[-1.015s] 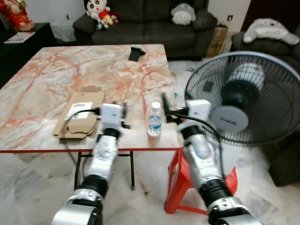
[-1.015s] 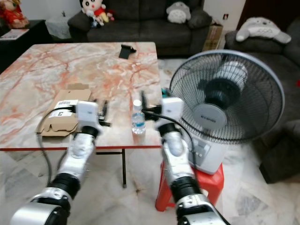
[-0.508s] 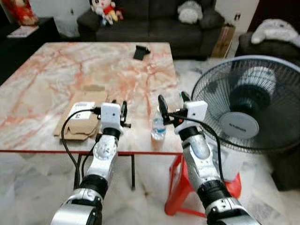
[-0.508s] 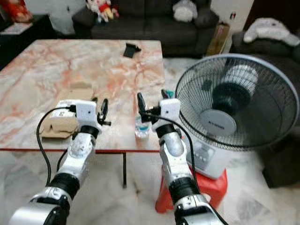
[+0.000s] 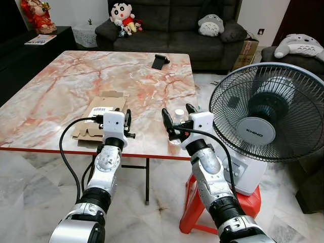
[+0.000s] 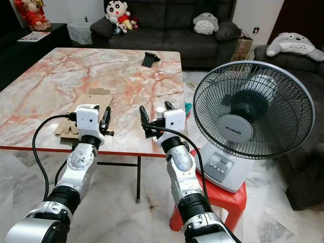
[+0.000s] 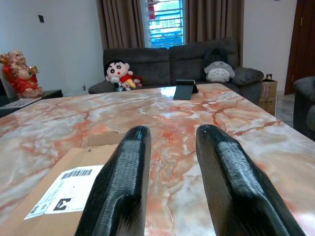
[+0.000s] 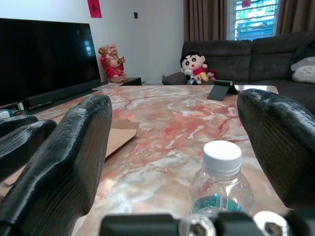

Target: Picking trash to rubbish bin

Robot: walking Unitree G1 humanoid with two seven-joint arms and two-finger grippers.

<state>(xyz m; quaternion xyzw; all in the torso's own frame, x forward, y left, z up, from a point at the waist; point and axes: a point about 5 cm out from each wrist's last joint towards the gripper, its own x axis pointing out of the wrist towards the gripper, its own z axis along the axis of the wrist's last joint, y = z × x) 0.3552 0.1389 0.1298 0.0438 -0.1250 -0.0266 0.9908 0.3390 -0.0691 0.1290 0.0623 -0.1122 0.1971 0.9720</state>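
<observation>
Nothing was binned yet, by my read. My right gripper was spread wide around the water bottle at the near edge of the marble table, fingers either side, not touching. My left gripper hung part-open over the table beside the flattened cardboard, holding nothing. Left to do: grasp, carry, drop.

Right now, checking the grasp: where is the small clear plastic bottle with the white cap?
The bottle stands at the marble table's near edge, between the open right gripper's fingers.
</observation>
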